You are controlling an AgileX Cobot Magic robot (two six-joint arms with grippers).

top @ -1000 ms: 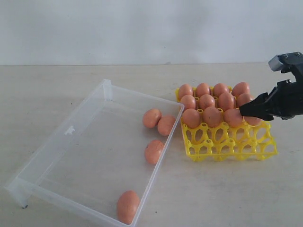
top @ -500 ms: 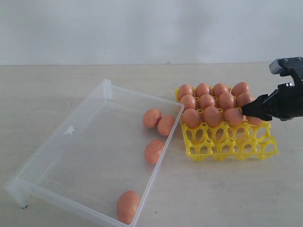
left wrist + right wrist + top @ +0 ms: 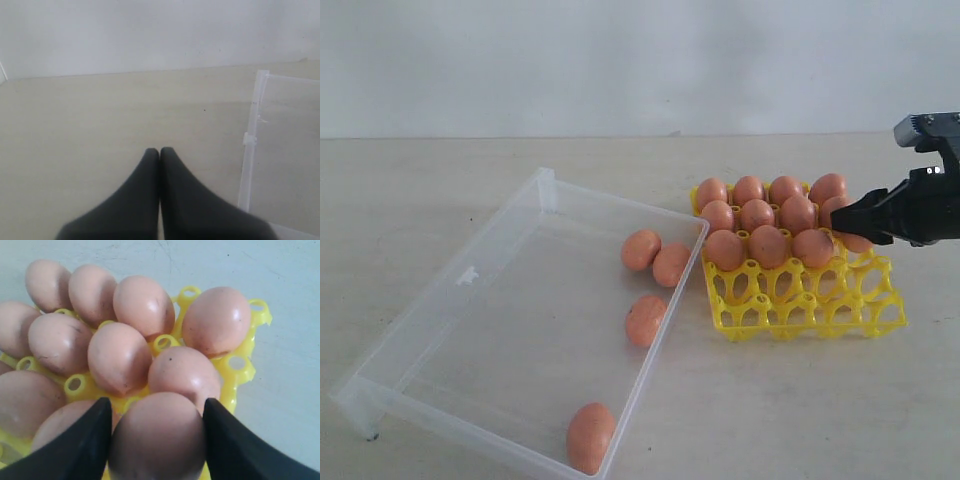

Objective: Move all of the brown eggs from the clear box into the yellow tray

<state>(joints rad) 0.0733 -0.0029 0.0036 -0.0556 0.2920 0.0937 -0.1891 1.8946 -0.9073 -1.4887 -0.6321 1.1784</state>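
Note:
The yellow tray (image 3: 800, 305) lies right of the clear box (image 3: 470, 275). Its two back rows and most of the third row are filled with brown eggs (image 3: 757, 214). My right gripper (image 3: 840, 218) hovers over the tray's right side, shut on one brown egg (image 3: 858, 242). In the right wrist view that egg (image 3: 157, 440) fills the gap between both fingers (image 3: 90, 440), just above the tray (image 3: 235, 390). Several brown eggs (image 3: 645, 320) lie loose along the clear box's right side. My left gripper (image 3: 159, 150) is shut on nothing above bare table, beside the box's wall (image 3: 250, 150).
The tray's front row of cups (image 3: 820, 318) stands empty. The beige table (image 3: 800, 420) runs back to a white wall (image 3: 620, 60). The left arm does not show in the exterior view.
My right gripper has moved a little toward the back of the tray, carrying the egg with it. The eggs in the box and the left gripper have not moved.

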